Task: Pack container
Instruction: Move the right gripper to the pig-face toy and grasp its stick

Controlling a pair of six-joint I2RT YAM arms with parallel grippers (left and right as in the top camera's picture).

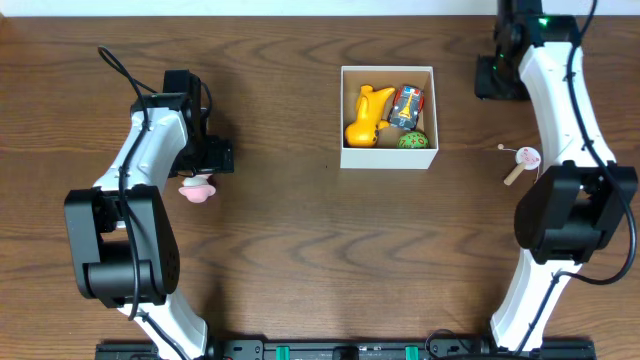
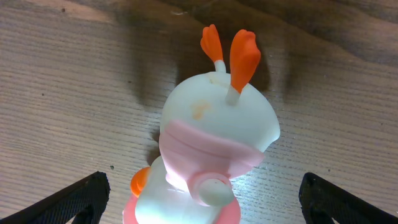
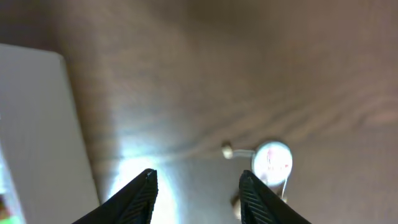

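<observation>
The container [image 1: 388, 158] is a square white box with a tan inside, right of the table's middle. In it lie a yellow toy [image 1: 368, 115], a red and blue toy car [image 1: 407, 105] and a green toy [image 1: 411, 141]. A pink and white toy [image 1: 197, 189] with orange feet lies on the table at the left. My left gripper [image 1: 205, 165] is open right over this toy. In the left wrist view the toy [image 2: 214, 143] sits between the spread fingers [image 2: 211, 202], which do not touch it. My right gripper [image 1: 497, 78] is open and empty, right of the container.
A small pellet drum toy on a wooden stick [image 1: 523, 160] lies on the table at the right; it also shows in the right wrist view [image 3: 272, 160], beyond the open fingers [image 3: 199, 190]. The container's white wall [image 3: 37, 124] is at that view's left edge.
</observation>
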